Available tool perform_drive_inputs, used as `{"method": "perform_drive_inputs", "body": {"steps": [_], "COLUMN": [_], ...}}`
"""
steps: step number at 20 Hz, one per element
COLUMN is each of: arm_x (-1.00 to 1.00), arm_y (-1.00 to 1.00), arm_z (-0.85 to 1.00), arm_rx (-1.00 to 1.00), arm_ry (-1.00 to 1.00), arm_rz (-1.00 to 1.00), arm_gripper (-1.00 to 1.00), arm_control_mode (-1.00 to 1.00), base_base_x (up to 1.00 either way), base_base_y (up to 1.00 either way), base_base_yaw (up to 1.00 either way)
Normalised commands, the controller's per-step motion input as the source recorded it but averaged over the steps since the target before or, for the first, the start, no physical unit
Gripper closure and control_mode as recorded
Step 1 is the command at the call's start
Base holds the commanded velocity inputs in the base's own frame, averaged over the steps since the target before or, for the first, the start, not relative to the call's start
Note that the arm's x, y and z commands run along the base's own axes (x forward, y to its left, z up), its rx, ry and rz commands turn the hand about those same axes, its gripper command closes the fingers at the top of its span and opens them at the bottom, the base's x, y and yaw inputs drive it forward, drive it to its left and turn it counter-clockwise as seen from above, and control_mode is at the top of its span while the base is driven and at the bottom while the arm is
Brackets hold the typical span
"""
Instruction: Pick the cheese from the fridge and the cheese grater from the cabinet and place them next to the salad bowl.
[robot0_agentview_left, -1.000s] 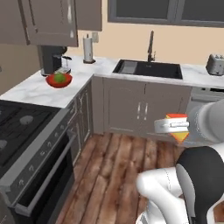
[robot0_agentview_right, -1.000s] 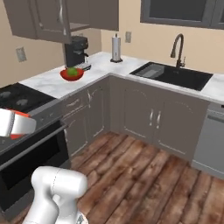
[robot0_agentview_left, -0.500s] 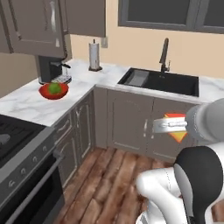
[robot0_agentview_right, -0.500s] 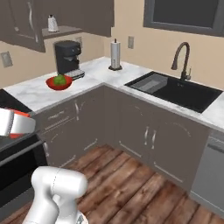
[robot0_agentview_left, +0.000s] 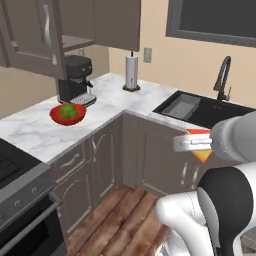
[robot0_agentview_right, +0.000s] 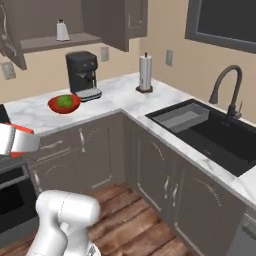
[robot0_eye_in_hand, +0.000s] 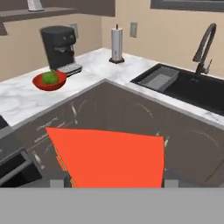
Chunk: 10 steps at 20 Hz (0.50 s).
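From my remote station, the gripper (robot0_eye_in_hand: 114, 183) carries the cheese (robot0_eye_in_hand: 109, 157) in mid-air in front of the corner run of lower cupboards, its jaws clenched on the wedge. In the hand view the red rind face of the wedge spreads broad across the lower frame, its long axis running across the picture, with a thin yellow-orange edge showing at its lower left. In the left base view the cheese (robot0_agentview_left: 200, 150) sits at the end of the white hand, its orange tip pointing down toward the wooden floor (robot0_agentview_left: 125, 215) and its red rind on top; from the right base view I see only a sliver of red beside the hand (robot0_agentview_right: 19, 140). The salad bowl (robot0_agentview_left: 67, 113), red with its green leafy ball, rests on the marble desk (robot0_agentview_left: 30, 127) well apart from the cheese, just beside the black coffee machine (robot0_agentview_left: 75, 80). A paper towel roll (robot0_agentview_left: 131, 72) stands upright further along the desk, near the wall, and the dark sink (robot0_agentview_right: 205, 132) with its curved tap (robot0_agentview_right: 227, 92) lies beyond the corner. The cheese grater (robot0_agentview_right: 62, 31) stands upright on a shelf of the cabinet (robot0_agentview_right: 50, 42) above the coffee machine, its narrow end pointing up.
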Motion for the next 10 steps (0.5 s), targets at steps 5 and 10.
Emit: {"method": "perform_drive_inputs", "body": {"steps": [5,10], "arm_x": [0.00,0.00], "arm_y": [0.00,0.00], "arm_z": [0.00,0.00], "arm_rx": [0.00,0.00], "arm_ry": [0.00,0.00], "arm_rz": [0.00,0.00], "arm_gripper": [1.00,1.00], "arm_control_mode": [1.00,1.00], "base_base_x": [0.99,0.83], "base_base_y": [-0.76,-0.44], "base_base_yaw": [0.51,0.55]}}
